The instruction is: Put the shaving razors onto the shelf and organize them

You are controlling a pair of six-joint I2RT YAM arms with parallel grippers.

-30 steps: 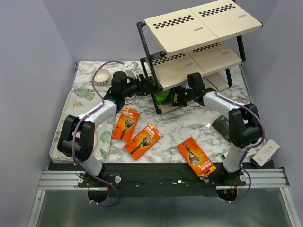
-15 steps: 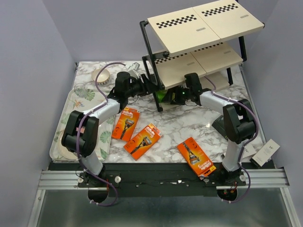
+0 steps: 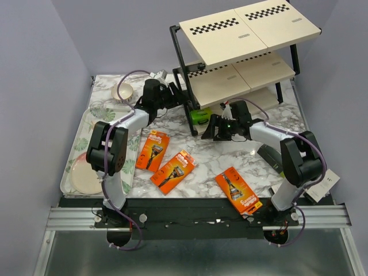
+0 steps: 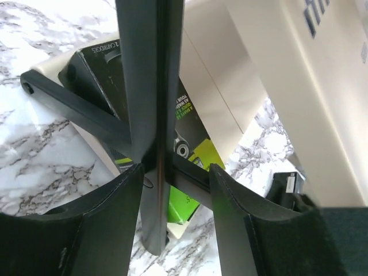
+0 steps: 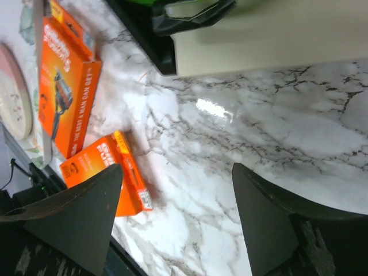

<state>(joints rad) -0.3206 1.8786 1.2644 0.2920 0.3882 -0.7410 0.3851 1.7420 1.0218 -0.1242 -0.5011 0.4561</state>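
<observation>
At the back of the marble table (image 3: 230, 156) stands the shelf (image 3: 247, 31), with its black frame and checkered boards. One black and green razor pack (image 3: 200, 115) lies on the lowest board (from above, only its green end peeks out).

The left gripper (image 4: 175, 170) is right at the shelf's front left leg (image 4: 150, 86). Its two fingers (image 4: 109, 224) stand apart, one on each side of the leg. They do not squeeze it, because a gap shows on one side. It holds nothing. Its own camera shows the black and green pack lying just behind that leg.

The right gripper (image 5: 177, 168) is low over the table, just in front of the shelf's bottom board. Its fingers are spread wide and nothing is between them.

Three orange packs lie flat on the table, not on the shelf. The left orange pack (image 3: 152, 150) and the middle orange pack (image 3: 173, 171) are close together. The right orange pack (image 3: 238, 191) is apart from them, nearer the front edge. One slim white box (image 3: 322, 185) sits at the far right, beside the right arm.

On the left is a flowery tray (image 3: 92, 123) with a pink plate (image 3: 85, 178) on it.
</observation>
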